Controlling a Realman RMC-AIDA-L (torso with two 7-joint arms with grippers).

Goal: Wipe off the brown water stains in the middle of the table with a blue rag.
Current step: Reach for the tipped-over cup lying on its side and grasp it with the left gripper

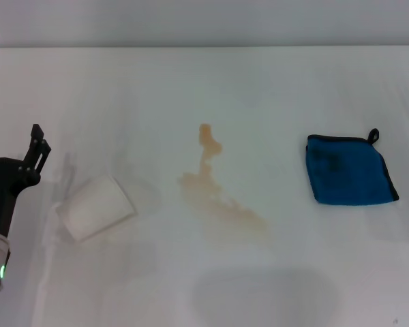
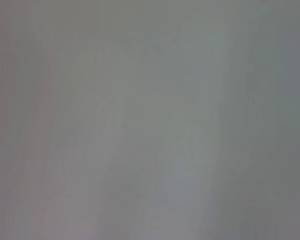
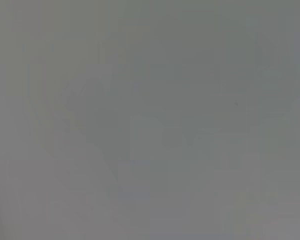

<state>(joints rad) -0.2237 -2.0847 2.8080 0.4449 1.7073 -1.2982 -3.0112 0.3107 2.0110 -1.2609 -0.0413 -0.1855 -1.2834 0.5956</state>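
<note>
The brown water stains (image 1: 218,194) lie as a pale orange-brown streak in the middle of the white table (image 1: 259,88). The blue rag (image 1: 347,170) lies flat to their right, its black loop at the far right corner. My left gripper (image 1: 12,142) is at the left edge of the head view, open and empty, far from the rag and the stains. My right gripper is out of view. Both wrist views show only plain grey.
A white cup (image 1: 99,206) lies on its side left of the stains, close to my left gripper. A soft shadow falls on the table near the front edge.
</note>
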